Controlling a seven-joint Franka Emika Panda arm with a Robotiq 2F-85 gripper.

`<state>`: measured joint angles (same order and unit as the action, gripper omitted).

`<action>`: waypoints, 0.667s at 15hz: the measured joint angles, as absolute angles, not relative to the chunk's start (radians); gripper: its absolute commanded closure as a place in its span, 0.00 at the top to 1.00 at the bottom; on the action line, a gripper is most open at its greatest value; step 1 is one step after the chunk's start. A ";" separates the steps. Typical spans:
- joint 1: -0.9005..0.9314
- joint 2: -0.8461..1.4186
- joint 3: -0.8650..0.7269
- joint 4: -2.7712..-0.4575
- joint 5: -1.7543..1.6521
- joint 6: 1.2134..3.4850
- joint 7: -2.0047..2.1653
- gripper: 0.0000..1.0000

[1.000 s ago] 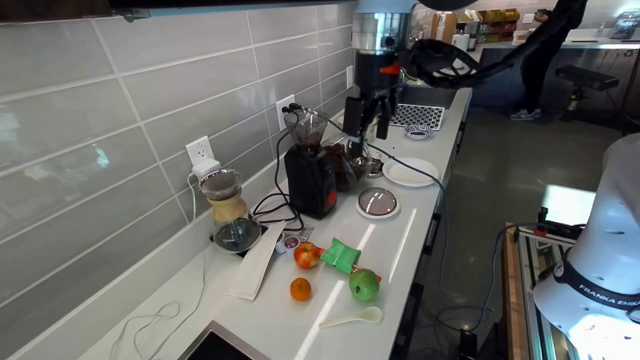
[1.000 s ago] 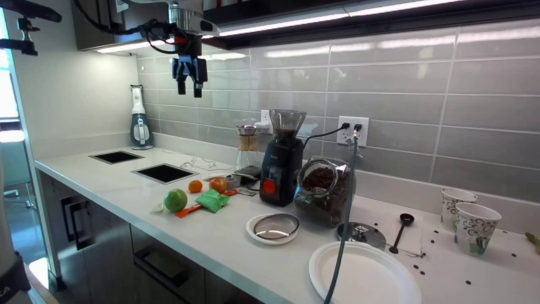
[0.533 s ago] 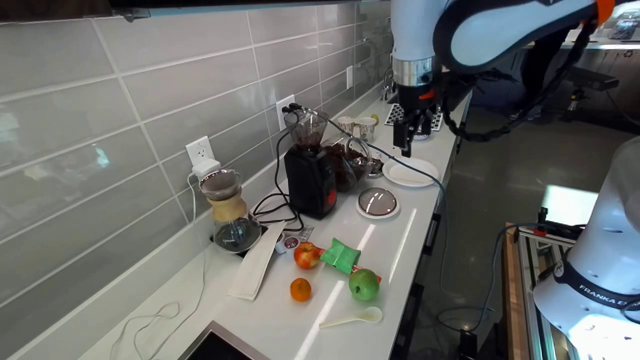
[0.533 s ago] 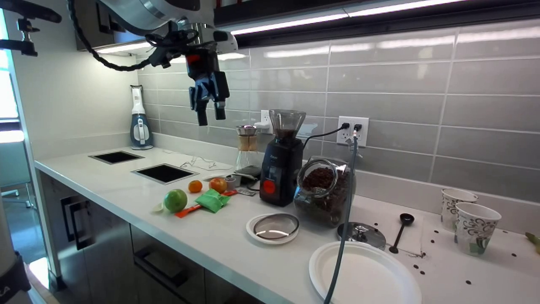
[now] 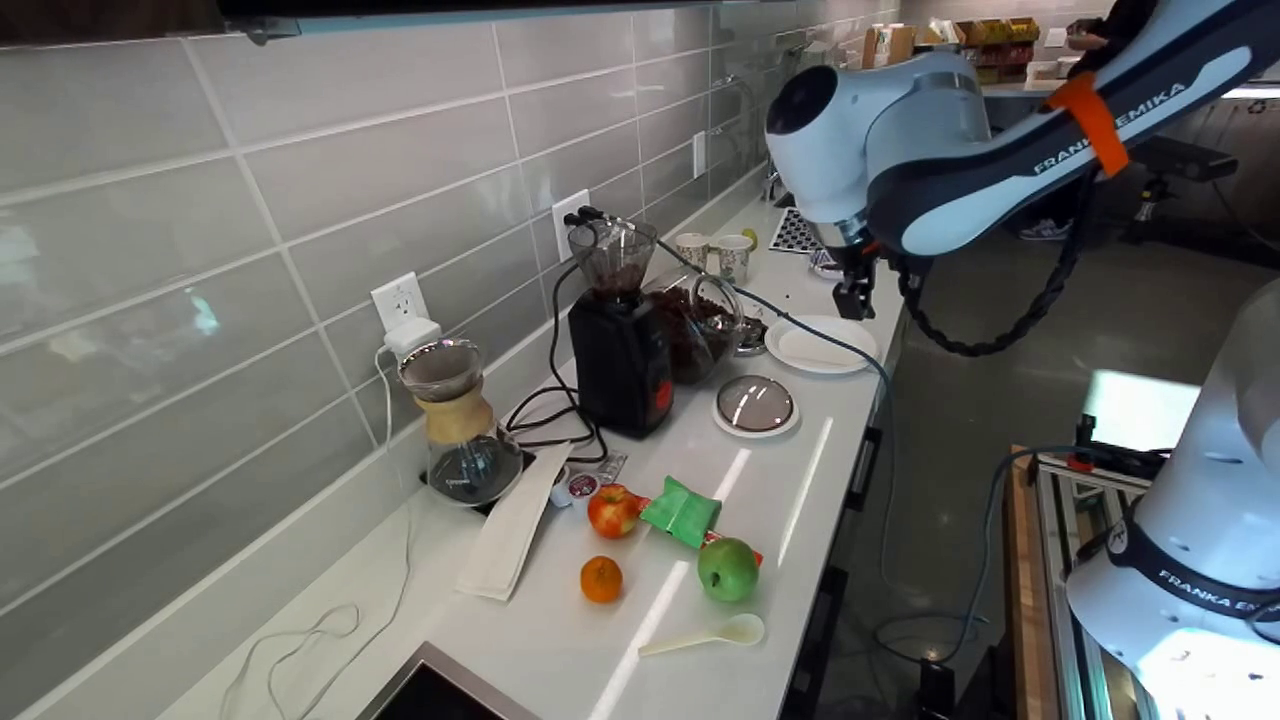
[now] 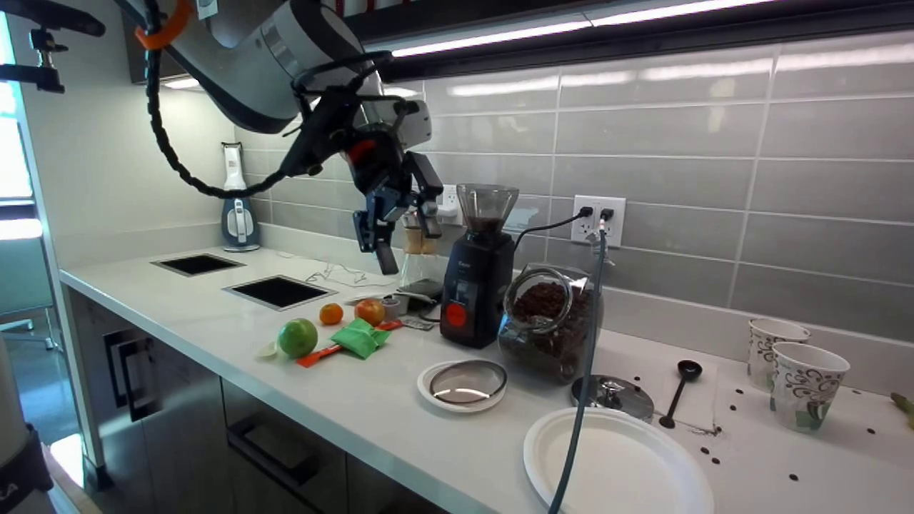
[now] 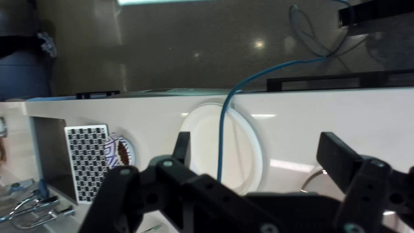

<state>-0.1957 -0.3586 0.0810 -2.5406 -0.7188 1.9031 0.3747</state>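
With pincer (image 7: pixel 254 146) spread wide and holding nothing in wrist view, looks down on plate (image 7: pixel 207 139), crossed by cable (image 7: pixel 222 119); not touching. In an exterior view, hangs clear of counter (image 5: pixel 560 640), near plate. In an exterior view, find plate flat on counter, apart from jar (image 6: pixel 557 346). Probably light, bendy, slightly slick: likely best pinched at bare rim, away from cable.

The arm (image 5: pixel 920 110) was smooth and white with black panels (image 5: pixel 1000 160), one lettered FRANKA EMIKA in white. An orange band (image 5: pixel 1092 122) crossed that lettering (image 5: pixel 1150 108). The black cable (image 5: pixel 966 347) was thick and ropy. The rounded white base (image 5: pixel 1210 500) bore a black collar (image 5: pixel 1195 588), lettered too. The tool (image 7: pixel 257 147) was black and angular, with blocky pads (image 7: pixel 339 158) and pale, round screw heads (image 7: pixel 167 163).
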 measured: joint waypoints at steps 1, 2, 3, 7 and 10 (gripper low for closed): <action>-0.195 -0.338 0.073 -2.538 -0.753 1.913 0.396 1.00; -0.195 -0.326 0.067 -2.536 -0.763 1.923 0.404 1.00; -0.195 -0.318 0.063 -2.532 -0.768 1.926 0.407 1.00; -0.193 -0.315 0.061 -2.524 -0.769 1.927 0.408 1.00; -0.191 -0.315 0.060 -2.524 -0.769 1.927 0.408 1.00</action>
